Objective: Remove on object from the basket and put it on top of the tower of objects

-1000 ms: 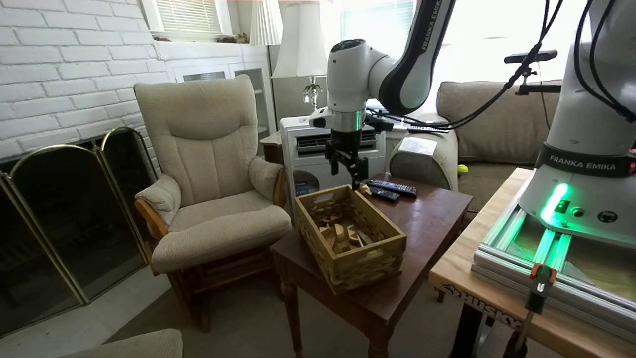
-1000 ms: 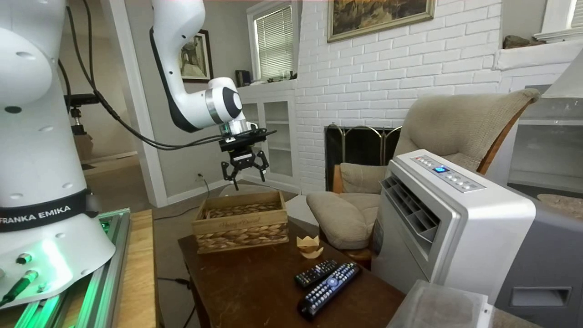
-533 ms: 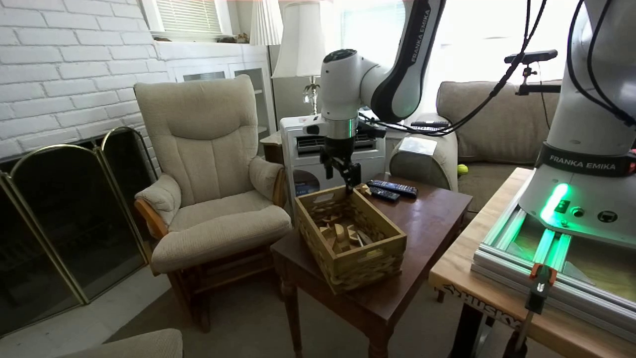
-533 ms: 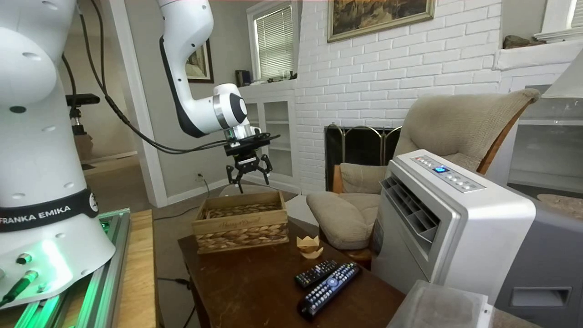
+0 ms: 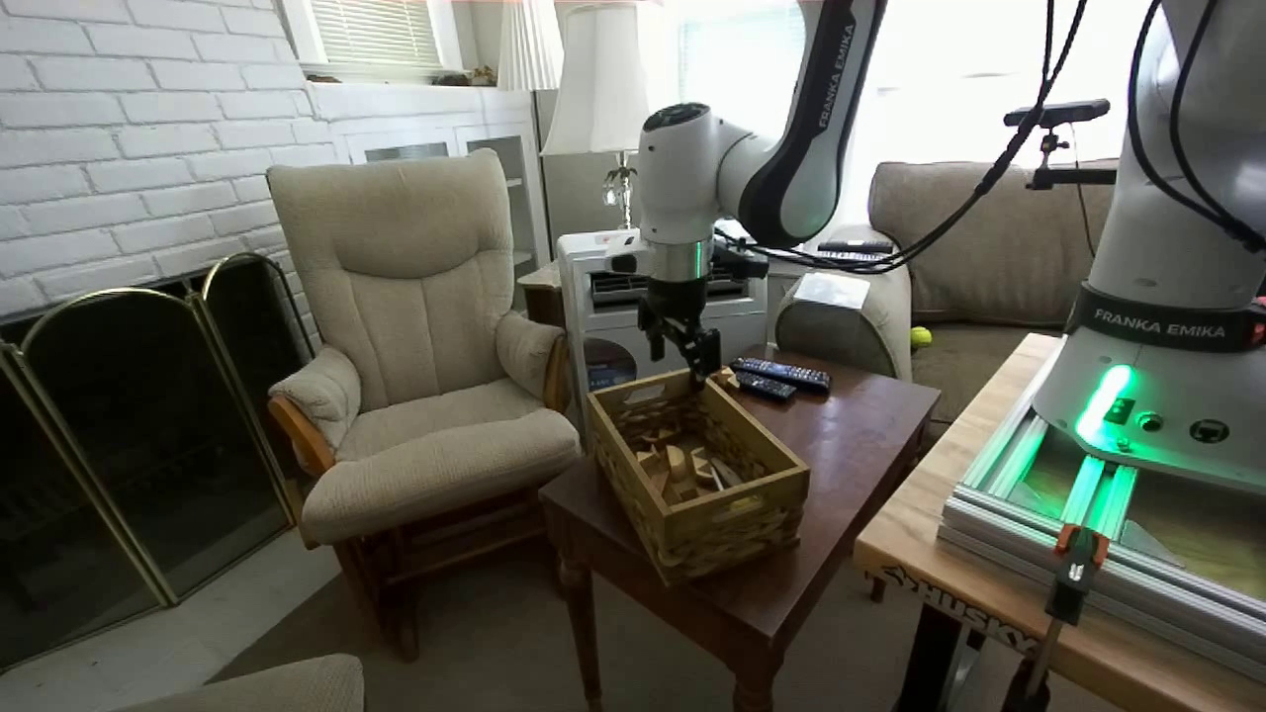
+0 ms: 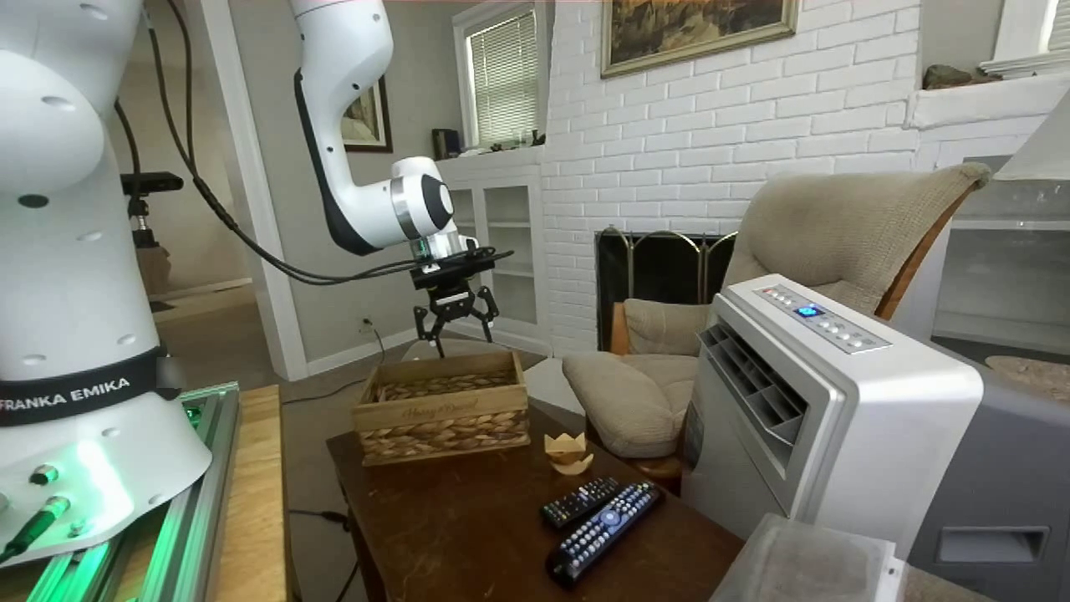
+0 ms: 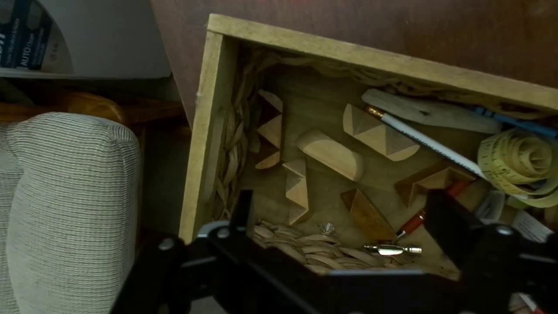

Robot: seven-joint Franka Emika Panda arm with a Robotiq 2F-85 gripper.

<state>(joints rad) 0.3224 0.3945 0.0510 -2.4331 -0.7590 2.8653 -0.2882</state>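
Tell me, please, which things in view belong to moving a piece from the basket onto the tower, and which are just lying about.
For the job:
the open gripper
the basket
the wooden pieces inside it
the small wooden stack on the table, apparently the tower

Just lying about:
two remote controls on that table
a yellow-green ball on the sofa

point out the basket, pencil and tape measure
Basket (image 6: pixel 447 435): in an exterior view, woven wall
Pencil (image 7: pixel 429 141): in the wrist view, white barrel
Tape measure (image 7: pixel 510 163): in the wrist view, yellow coil
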